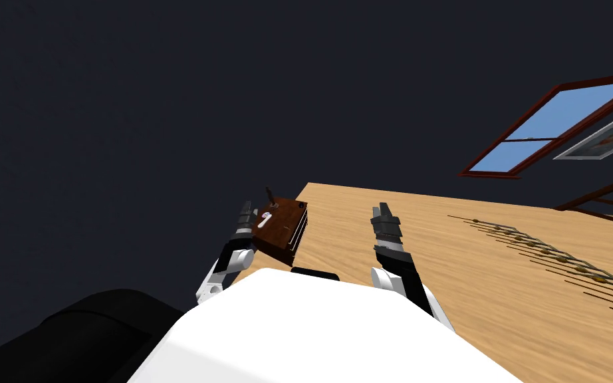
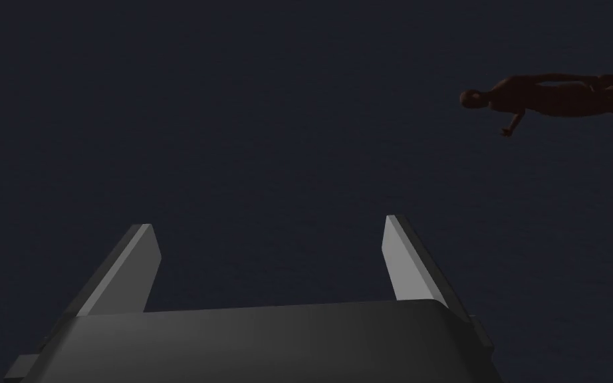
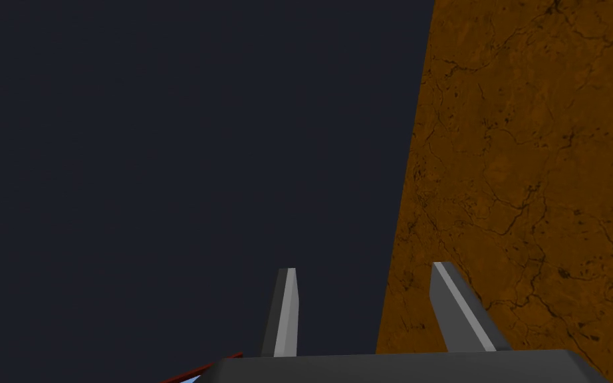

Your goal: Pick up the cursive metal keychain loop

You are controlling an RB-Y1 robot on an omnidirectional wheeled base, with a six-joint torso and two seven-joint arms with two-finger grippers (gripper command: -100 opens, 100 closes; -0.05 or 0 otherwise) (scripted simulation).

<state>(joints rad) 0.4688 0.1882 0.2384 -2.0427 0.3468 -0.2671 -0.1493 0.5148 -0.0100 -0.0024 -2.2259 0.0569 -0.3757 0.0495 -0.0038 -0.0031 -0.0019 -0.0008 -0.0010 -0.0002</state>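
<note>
A small brown wooden table [image 1: 290,229] stands against the dark wall. On its top lies a small white looped object [image 1: 263,221], the keychain, beside a thin dark figurine [image 1: 270,195]. My left gripper [image 1: 245,213] hovers at the table's left edge, close to the keychain, and is open [image 2: 268,223] with nothing between its fingers. The brown figurine [image 2: 544,96] shows off to one side of it. My right gripper [image 1: 383,213] is held over the floor to the right of the table, open [image 3: 365,266] and empty, next to a veined orange-brown surface [image 3: 531,186].
Light wooden floor [image 1: 391,226] stretches to the right. A red-framed window [image 1: 551,126] and a framed picture [image 1: 604,141] are on the far right wall. A row of thin dark rails [image 1: 551,256] lies across the floor. A black rounded shape [image 1: 66,339] sits at the lower left.
</note>
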